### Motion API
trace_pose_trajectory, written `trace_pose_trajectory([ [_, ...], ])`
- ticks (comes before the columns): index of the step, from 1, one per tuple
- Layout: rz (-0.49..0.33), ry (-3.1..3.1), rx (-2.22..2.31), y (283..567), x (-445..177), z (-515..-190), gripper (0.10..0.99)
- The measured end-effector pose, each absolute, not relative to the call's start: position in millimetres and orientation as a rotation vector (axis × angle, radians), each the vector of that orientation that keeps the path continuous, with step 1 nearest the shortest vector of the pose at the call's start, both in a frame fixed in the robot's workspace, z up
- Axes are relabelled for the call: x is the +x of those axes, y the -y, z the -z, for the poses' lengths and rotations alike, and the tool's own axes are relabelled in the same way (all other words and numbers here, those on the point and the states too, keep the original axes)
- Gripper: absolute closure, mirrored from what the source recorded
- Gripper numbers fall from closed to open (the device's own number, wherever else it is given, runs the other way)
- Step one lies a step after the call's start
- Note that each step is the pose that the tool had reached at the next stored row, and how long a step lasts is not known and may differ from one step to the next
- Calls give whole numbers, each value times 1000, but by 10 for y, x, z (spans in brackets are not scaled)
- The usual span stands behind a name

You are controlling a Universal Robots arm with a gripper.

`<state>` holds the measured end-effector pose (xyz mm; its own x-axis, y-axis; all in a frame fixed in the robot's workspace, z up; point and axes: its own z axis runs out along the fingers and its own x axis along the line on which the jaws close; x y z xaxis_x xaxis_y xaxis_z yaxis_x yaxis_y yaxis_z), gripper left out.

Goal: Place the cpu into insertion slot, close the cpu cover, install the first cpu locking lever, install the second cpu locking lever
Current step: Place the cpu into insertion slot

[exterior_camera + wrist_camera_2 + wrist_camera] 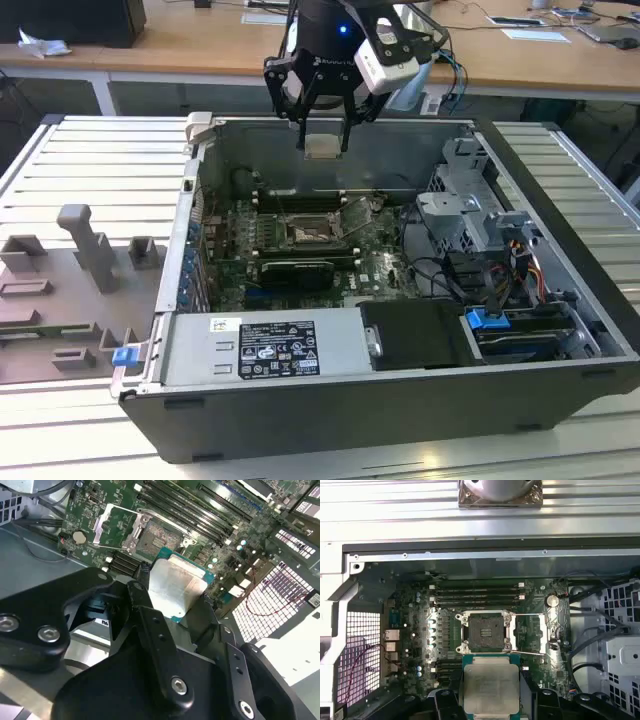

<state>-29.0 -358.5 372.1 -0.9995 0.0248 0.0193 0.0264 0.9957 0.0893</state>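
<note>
One step is in hand, the first: the pincer [323, 142] grips the cpu [491, 687] well above the uncovered insertion slot [486, 632]; seating it likely needs square alignment.

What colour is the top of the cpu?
Dull silver-beige metal on the cpu, with a green rim around it; clearest in the first wrist view.

cpu [491, 687] cut off at first wrist view edge (sides hid. by fingers [454, 692]).
</note>
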Motion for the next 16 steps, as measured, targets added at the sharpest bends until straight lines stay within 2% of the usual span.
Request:
trace_pose_trajectory([
  [16,141,3120,-124,3585,-290,-3721,549],
])
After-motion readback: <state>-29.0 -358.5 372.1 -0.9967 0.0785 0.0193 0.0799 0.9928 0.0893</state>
